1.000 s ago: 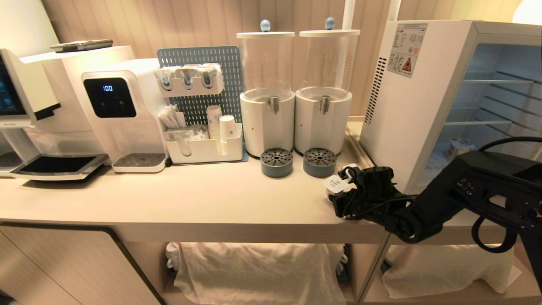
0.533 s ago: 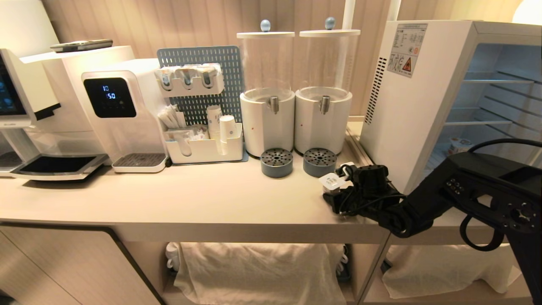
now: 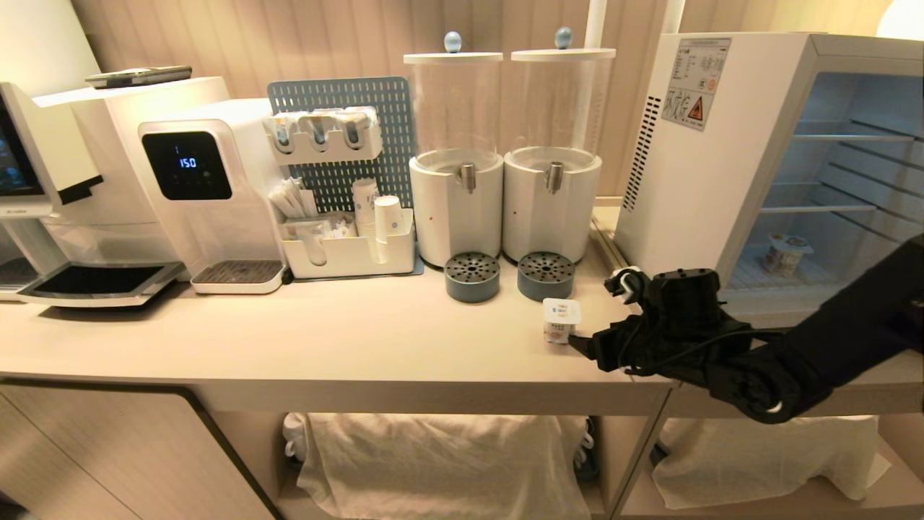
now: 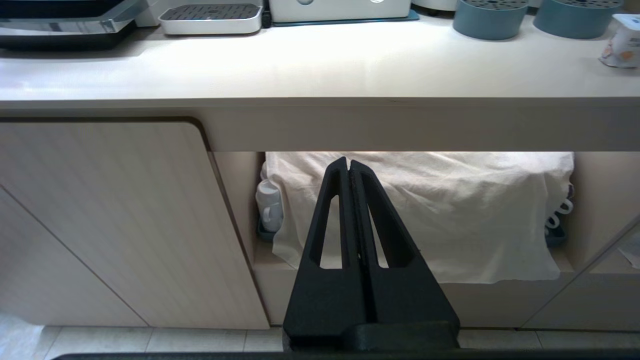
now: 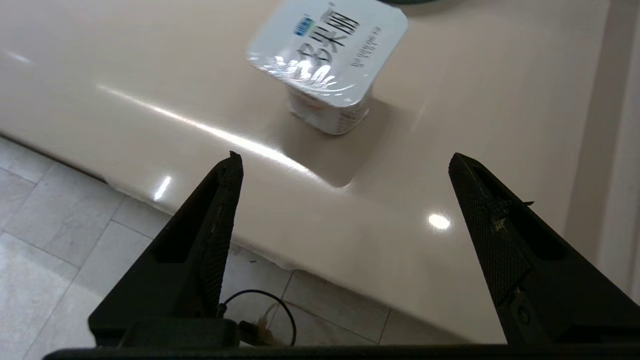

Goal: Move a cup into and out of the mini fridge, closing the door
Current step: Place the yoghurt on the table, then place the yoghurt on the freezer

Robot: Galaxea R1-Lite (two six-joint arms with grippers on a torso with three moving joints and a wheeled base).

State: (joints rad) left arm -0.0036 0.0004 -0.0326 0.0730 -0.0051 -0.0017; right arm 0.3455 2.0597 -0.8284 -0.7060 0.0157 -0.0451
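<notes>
A small white foil-lidded cup stands upright on the beige counter, in front of the right blue drip cup. My right gripper hovers just right of it, open, with nothing between its fingers and clear of the cup. The mini fridge stands open at the right, showing wire shelves and another cup on its floor. The door is out of view. My left gripper is shut and empty, parked low before the cabinet; the cup shows at the far edge of that view.
Two clear dispensers with blue drip cups stand behind the cup. A water heater and an organiser of paper cups sit to the left. The counter's front edge lies close under my right gripper. Cloth covers the shelf below.
My right gripper has opened and let go of the cup, which now stands on the counter. The gripper has pulled back to the right, away from it. The left arm has not moved.
</notes>
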